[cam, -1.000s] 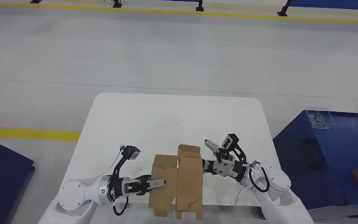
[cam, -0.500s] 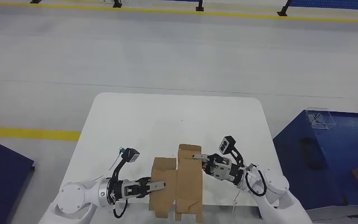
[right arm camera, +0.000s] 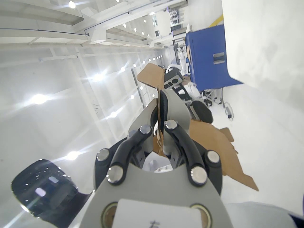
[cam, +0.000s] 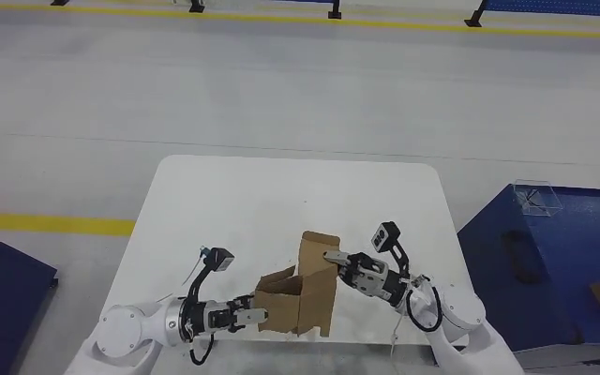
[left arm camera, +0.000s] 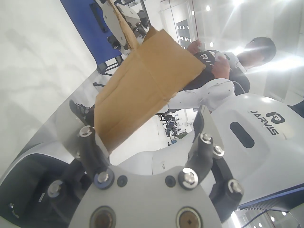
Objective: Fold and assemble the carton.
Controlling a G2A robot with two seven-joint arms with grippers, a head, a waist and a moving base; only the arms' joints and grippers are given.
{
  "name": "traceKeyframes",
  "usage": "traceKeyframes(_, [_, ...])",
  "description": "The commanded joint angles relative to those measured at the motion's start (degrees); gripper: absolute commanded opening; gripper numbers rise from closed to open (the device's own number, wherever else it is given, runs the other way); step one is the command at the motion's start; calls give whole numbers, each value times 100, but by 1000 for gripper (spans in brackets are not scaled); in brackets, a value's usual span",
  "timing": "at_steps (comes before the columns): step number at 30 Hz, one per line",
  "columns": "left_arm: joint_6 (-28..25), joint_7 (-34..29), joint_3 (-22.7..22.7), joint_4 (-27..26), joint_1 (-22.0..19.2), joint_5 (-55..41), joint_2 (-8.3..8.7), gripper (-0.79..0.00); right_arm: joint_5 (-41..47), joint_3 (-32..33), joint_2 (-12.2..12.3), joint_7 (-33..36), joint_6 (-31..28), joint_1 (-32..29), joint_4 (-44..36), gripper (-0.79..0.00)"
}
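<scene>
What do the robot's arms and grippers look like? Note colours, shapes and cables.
Both arms are rounded white shells: left arm, right arm. The left gripper and right gripper have grey base plates, black linkages with silver bolts and pale grey fingers. Black cables loop at each wrist near a small black camera.

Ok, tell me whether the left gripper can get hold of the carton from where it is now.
Probably yes. The left gripper is open around an edge of the carton, with nothing between them. The right gripper is shut on the carton's opposite side, clear of that spot.
</scene>
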Motion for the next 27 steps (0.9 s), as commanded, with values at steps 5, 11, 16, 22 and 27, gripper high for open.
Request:
traceKeyframes(5, [-1159,-115,134,-490,-149,321,9,0,-398,-73,-28,-846,-242,-134,-290,-785])
traceKeyframes(11, [-1305,31,762,-627,-523,665,43,0,-685,-340,-71,-1246,-501,-220,-373,-785])
traceKeyframes(16, [-1387,112,1314,-389,-967,834,11,0,-596,-479,-100,-1353,-502,-274,-495,-785])
traceKeyframes(22, [-1556,282,1581,-89,-1266,728,-8,0,-470,-309,-95,-1428,-404,-308,-558,-785])
traceKeyframes(27, [-1710,435,1432,118,-1277,621,65,0,-158,129,-69,-1401,-274,-294,-532,-785])
